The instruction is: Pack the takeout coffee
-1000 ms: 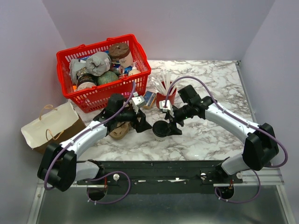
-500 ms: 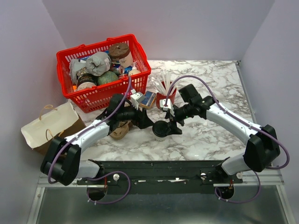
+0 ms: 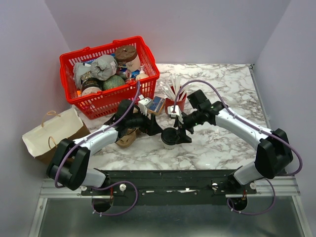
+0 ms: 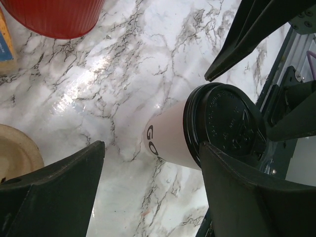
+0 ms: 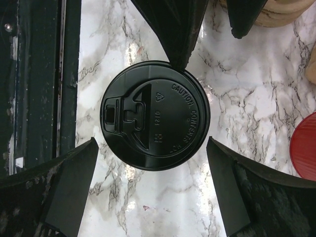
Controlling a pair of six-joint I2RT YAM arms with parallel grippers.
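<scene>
Beginning at the far left with the bag and the basket, both lying well apart from the action. Hovering low on the left side with the left gripper, holding its fingers spread wide and pinching nothing. Finding the coffee just right of that gripper, standing upright on the table in front of the red cup, with its long axis running straight up through the lid. Seeing, in the left wrist view, the coffee's white wall lying inside that spread, sitting nearer one finger than the other and apparently touching neither. Hovering over the same coffee with the right gripper, looking straight down the axis, holding its fingers parted wide on either side of the lid and gripping nothing. Judging both grippers as about equally near but differing in approach: facing the wall side-on from the left, facing the lid top-down from the right. Judging the side-on approach as the better fit for an upright cup, needing only a little centring before closing across the wall. Noting some crowding too, with a left fingertip showing right at the lid's rim in the right wrist view; unable to tell whether touching. Judging the bag as the likely place for packing, meaning a carry leftward, favouring the left arm.
</scene>
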